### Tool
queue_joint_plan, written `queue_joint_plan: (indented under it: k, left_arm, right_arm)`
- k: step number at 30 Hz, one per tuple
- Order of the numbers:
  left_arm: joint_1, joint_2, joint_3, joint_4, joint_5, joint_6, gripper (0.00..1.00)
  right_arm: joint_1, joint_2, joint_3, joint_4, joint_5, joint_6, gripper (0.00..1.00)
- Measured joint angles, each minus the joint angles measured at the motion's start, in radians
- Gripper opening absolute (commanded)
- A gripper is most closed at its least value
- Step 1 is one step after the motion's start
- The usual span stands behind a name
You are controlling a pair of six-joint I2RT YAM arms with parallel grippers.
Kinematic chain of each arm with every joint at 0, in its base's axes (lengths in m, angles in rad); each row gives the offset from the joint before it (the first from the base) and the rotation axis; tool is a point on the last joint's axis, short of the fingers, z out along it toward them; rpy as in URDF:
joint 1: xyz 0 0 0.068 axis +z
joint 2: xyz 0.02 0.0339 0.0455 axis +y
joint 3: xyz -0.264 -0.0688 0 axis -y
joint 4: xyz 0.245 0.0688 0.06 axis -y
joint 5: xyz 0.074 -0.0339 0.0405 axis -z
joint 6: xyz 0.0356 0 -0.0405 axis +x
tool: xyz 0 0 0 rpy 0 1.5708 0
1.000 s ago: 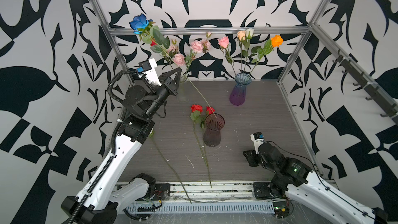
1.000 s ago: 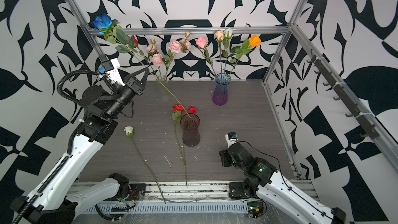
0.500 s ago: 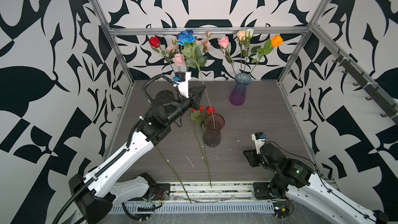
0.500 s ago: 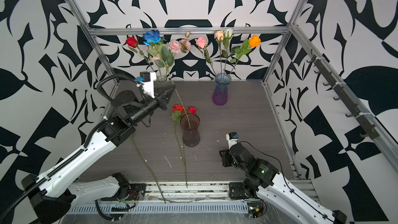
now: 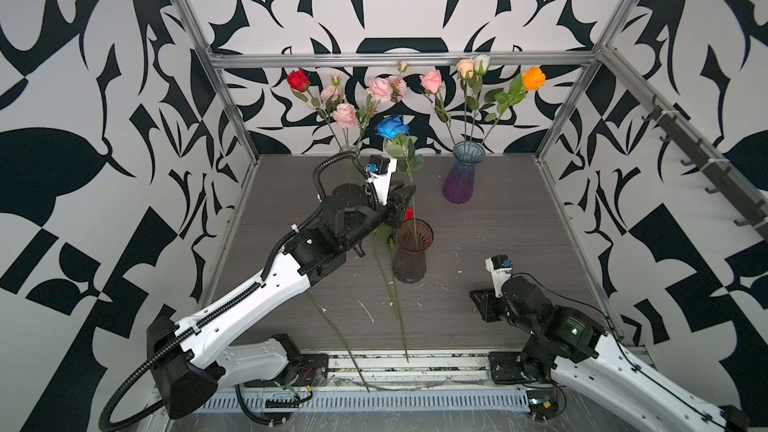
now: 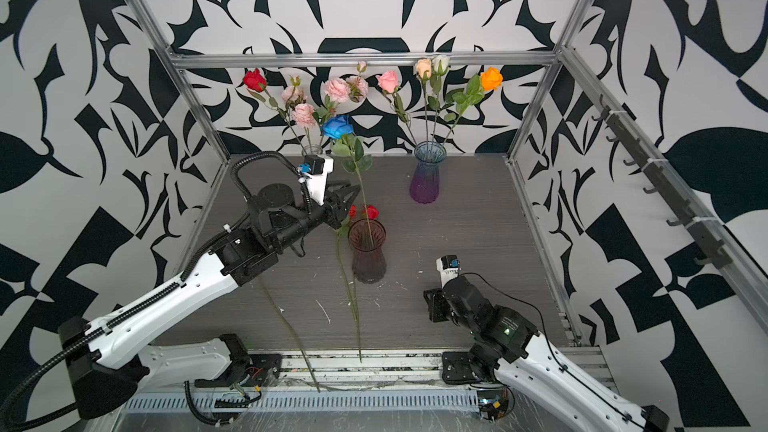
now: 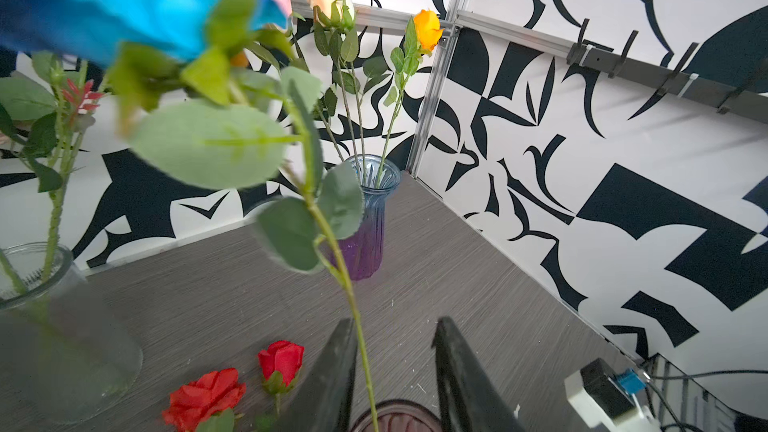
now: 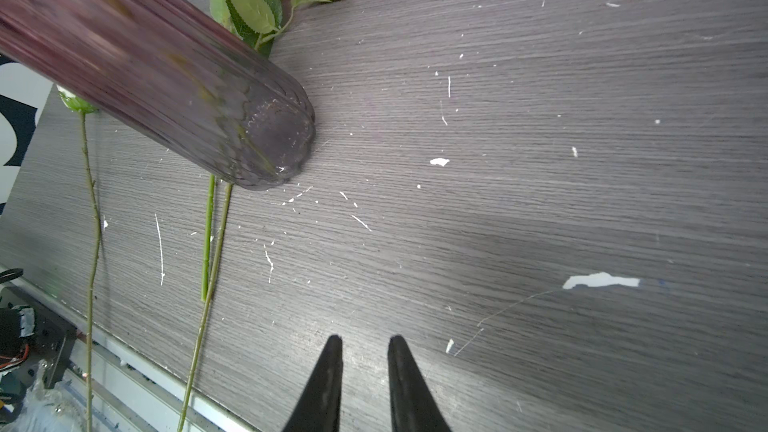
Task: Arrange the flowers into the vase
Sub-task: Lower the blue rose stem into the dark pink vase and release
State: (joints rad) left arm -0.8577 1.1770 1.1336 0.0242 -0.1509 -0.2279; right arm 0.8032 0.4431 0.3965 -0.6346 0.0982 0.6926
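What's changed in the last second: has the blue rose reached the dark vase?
The left pincer carried the blue rose from the back left to the dark vase; its stem now stands inside and the jaws have opened. The right pincer, the purple vase and the flowers lying on the table stayed put.

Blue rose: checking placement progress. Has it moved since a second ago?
Yes. The blue rose swung right from the back-left frame post to above the maroon vase, stem now inside.

Grey wood-grain worktop [image 5: 498, 218], flecked white. A dark vase [image 5: 410, 257] stands just below the left claw [image 7: 395, 322], with 2 red roses [image 7: 281, 357] lying beside it. Beyond the claw stand a blue-purple vase [image 5: 460, 178] and a clear jar [image 7: 50, 326].
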Motion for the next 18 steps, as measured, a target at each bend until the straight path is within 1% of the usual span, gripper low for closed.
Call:
queue_joint_plan:
  k: [6, 9, 12, 15, 18]
  left_arm:
    - [0.000, -0.019, -0.023, -0.011, -0.010, -0.015, 0.35]
    - [0.000, -0.040, -0.030, -0.057, -0.031, -0.037, 0.35]
    - [0.000, -0.079, -0.042, -0.126, -0.080, -0.070, 0.31]
    - [0.014, -0.151, -0.090, -0.207, -0.124, -0.135, 0.30]
    - [0.071, -0.223, -0.172, -0.273, -0.126, -0.224, 0.30]
  right_arm:
    - [0.000, 0.000, -0.001, 0.000, 0.000, 0.000, 0.24]
    - [0.000, 0.000, -0.002, 0.000, 0.000, 0.000, 0.24]
    - [0.000, 0.000, -0.002, 0.000, 0.000, 0.000, 0.24]
    - [0.000, 0.000, -0.002, 0.000, 0.001, 0.000, 0.24]
    - [0.000, 0.000, -0.002, 0.000, 0.001, 0.000, 0.24]
